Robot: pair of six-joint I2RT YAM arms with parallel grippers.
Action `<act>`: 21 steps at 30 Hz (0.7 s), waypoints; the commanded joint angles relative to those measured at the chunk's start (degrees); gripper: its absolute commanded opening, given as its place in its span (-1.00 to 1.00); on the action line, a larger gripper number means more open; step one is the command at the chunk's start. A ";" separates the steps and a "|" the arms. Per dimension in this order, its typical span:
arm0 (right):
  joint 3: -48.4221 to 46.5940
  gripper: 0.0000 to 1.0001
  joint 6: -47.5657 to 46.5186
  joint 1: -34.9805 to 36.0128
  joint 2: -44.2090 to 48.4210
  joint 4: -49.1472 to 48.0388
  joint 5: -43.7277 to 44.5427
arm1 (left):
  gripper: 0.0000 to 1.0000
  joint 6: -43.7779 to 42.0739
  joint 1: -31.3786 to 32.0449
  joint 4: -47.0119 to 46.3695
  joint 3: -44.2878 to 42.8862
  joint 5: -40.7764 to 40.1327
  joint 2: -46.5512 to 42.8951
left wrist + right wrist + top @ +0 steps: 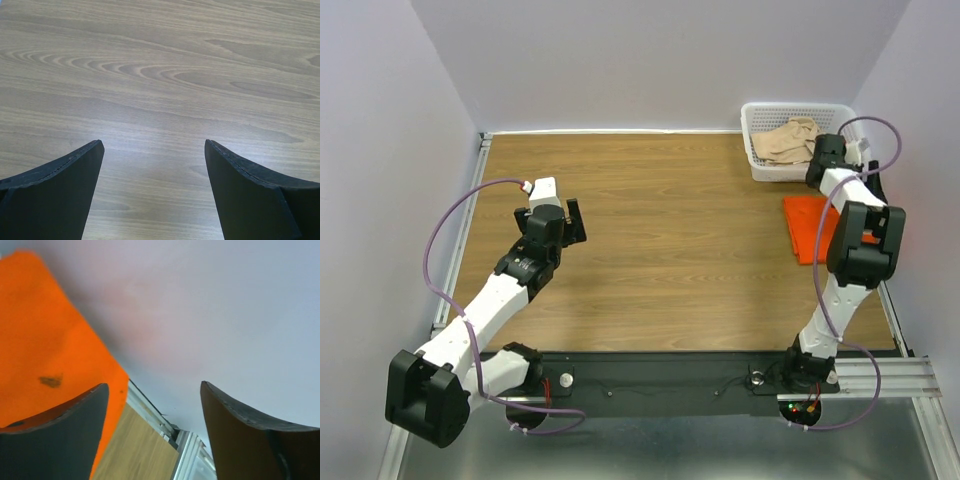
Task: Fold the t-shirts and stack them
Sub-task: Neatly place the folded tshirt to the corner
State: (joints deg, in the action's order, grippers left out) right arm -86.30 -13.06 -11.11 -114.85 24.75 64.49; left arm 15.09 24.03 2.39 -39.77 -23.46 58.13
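1. The left gripper (152,145) is held over the wooden table (160,60) with its fingers spread wide, and nothing is gripped.
2. The right gripper (154,385) is also opened wide, and nothing is seen between its fingers.
3. The orange t-shirt (803,228) is laid flat near the right edge of the table.
4. The beige t-shirt (788,140) is left crumpled inside the white lattice basket (752,160) at the far right corner.

The brown wood-grain table (670,250) is smooth with a faint sheen. The bright orange cloth t-shirt (802,225) looks soft and matt. The pale beige cloth t-shirt (788,140) is matt too, and rumpled. The white lattice basket (795,105) is smooth plastic. The fingers (55,195) of the left pincer (153,142) are matt black with slightly rough edges. The silver rail (880,375) is brushed metal.
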 commanded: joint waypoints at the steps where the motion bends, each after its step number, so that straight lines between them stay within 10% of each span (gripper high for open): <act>1: -1.42 0.77 4.70 -0.49 14.01 -1.29 -0.41 | 0.89 0.38 0.05 -0.55 -1.71 -0.79 -0.56; 14: 10.35 1.00 22.90 -0.14 60.66 5.04 -36.43 | 0.93 1.09 -0.04 12.72 -20.69 -10.80 -11.01; 21: 15.89 1.00 21.07 2.94 79.12 4.95 -43.21 | 0.95 -8.40 -0.12 4.83 -15.00 -15.91 -28.65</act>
State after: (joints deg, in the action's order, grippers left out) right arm -72.16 7.86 -9.04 -41.41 28.95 27.79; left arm 13.15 24.01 11.77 -57.89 -34.33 36.84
